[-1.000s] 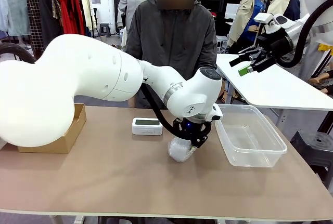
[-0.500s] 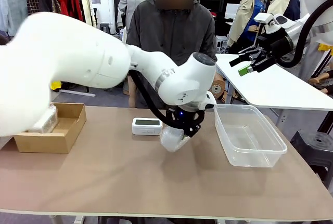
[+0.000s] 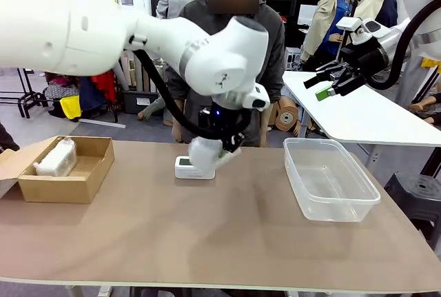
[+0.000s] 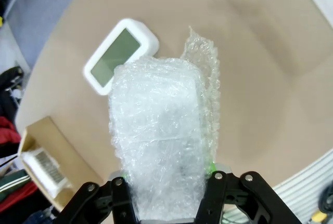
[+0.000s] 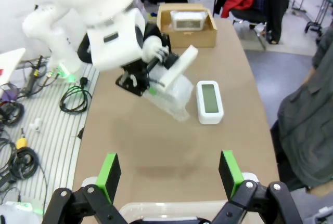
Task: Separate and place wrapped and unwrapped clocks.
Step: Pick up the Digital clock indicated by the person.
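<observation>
**A:** Since a second ago, the left arm has come up off the table [image 3: 241,242] beside the clear tub [image 3: 344,209] and swung toward the robot's left. The wrapped bundle [image 3: 202,157] came with it. The cardboard box [image 3: 69,187] is now uncovered.

**B:** Grip?

**A:** Left gripper [image 3: 219,147] is clamped on the bundle's near end, with green pads [image 4: 210,168] pressed to both sides. The bundle hangs clear of the table, just beside the bare clock [image 3: 183,167]. I see no contact between them. The clock sits toward the far side, screen facing this way.

**B:** How does the bundle lie?

**A:** Its long axis runs straight out along the fingers, far end tipped down toward the table. There's a loose flap of wrap at that end.

**B:** What does the next move turn on?

**A:** My read is the box. It sits at the table's left end, well apart from the held bundle and farther to the robot's left. A second bundle [image 3: 55,159] already lies in it. The left arm is much the nearer one.

**B:** Right side?

**A:** Right gripper [image 3: 319,85] is raised high on the tub side, fingers spread, nothing between them.
</observation>
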`<state>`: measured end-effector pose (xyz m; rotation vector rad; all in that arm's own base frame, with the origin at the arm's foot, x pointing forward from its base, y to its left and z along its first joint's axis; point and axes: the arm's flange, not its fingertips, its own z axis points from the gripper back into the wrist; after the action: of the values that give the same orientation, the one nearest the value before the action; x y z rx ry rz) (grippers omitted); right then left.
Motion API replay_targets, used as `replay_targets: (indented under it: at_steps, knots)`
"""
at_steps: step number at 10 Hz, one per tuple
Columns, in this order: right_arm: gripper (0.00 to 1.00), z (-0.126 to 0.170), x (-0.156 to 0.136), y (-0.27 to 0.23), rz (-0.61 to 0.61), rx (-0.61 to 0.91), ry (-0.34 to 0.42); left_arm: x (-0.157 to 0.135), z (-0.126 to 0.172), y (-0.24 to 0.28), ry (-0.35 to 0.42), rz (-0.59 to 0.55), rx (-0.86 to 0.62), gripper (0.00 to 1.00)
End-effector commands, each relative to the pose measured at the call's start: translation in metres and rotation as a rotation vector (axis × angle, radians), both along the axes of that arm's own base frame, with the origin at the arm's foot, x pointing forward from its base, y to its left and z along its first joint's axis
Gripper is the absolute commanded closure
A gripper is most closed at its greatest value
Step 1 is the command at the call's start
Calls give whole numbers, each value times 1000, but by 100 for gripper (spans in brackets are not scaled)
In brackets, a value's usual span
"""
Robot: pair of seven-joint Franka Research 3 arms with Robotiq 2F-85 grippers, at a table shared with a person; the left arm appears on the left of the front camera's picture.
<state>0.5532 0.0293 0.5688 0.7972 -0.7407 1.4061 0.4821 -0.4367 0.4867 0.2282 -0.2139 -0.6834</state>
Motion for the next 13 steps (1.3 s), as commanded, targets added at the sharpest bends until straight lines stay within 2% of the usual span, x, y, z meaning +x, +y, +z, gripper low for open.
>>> replay_targets:
  at_steps: [1,4,8,10,11,13]
  knots:
    - [0,2,0,0,1,-3,-4,6,24,6,29,2,-24,100]
    - [0,2,0,0,1,-3,-4,24,87,14,1,85,-36,100]
    - [0,2,0,0,1,-3,-4,43,169,24,-8,27,-149,100]
    - [0,2,0,0,1,-3,-4,46,198,19,-14,13,-147,100]
    - [0,2,0,0,1,-3,-4,50,213,16,-43,21,-104,100]
    - [0,2,0,0,1,-3,-4,50,226,15,-51,-11,-99,100]
